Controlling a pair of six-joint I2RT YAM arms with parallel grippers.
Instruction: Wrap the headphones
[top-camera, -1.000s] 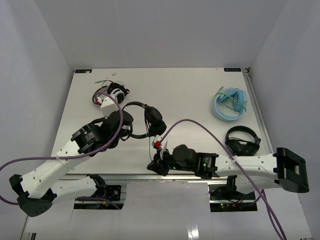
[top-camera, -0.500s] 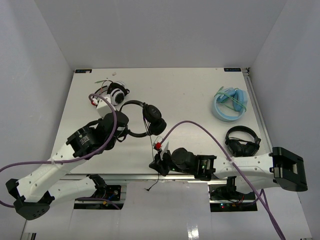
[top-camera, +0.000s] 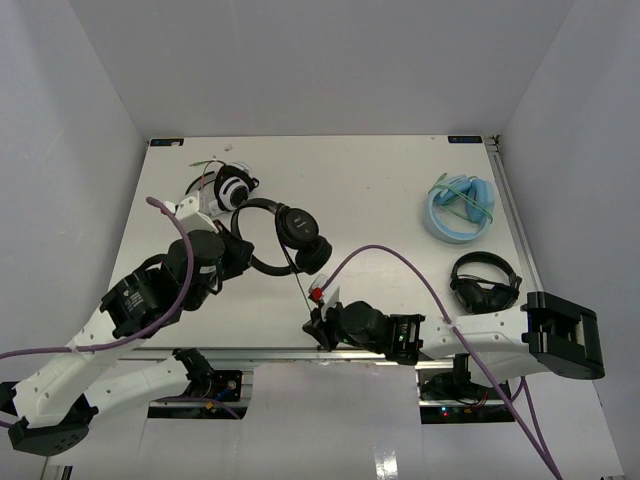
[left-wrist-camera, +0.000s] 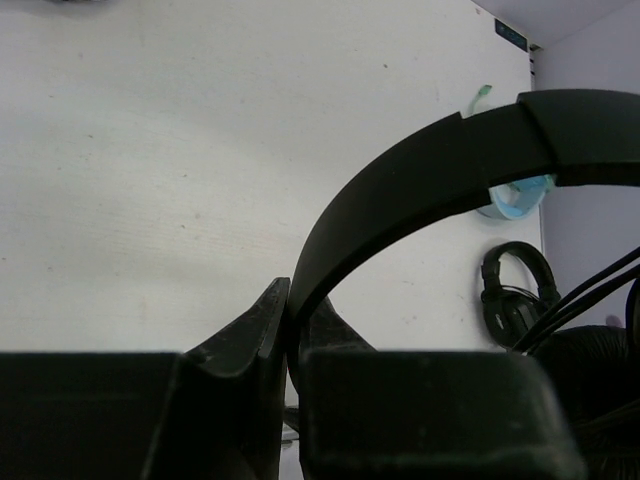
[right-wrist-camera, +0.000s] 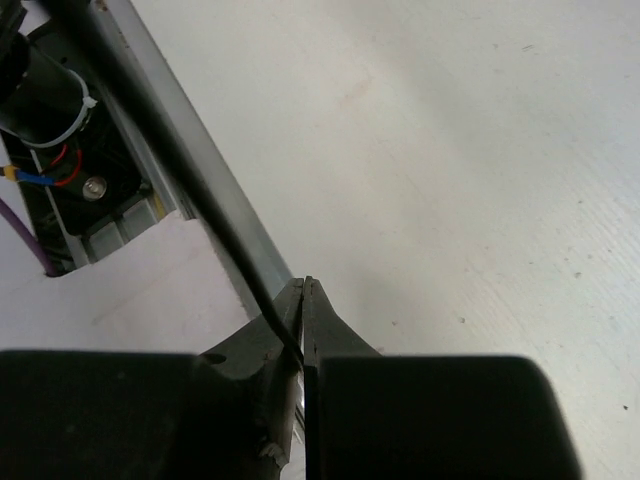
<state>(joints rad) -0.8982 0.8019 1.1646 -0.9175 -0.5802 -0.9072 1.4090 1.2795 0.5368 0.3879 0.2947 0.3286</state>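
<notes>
– Left gripper (top-camera: 240, 248) is pinched shut on the headband (left-wrist-camera: 420, 170) of the headphones (top-camera: 290, 232); the wrist view shows the band wedged between its jaws. And the right one?

– Right gripper (right-wrist-camera: 303, 290) is closed on the cable (right-wrist-camera: 180, 170), low in the middle of the top view, at the near edge of the table (top-camera: 380, 170).

– What changed in the last second?

– Two things. The left arm has risen a little, while the headphones have stayed about where they were. They still sit left of centre, with one earcup (top-camera: 297, 222) turned up to the camera. The right jaws, slightly apart a second ago, have finished closing.

– And the cable?

– Half a second ago a loose tail dangled below the table edge. No tail shows there now, and a thin line runs almost straight from the earcups down to the right gripper.

– Meaning?

– My judgement is that both ends are secured and the slack is out, so winding can start. No loop shows on the headband yet.

– Anything nearby?

– White-and-black pair (top-camera: 232, 187) lies just above the left gripper. Blue pair (top-camera: 460, 208) and black pair (top-camera: 485, 283), at right, are well apart.
</notes>
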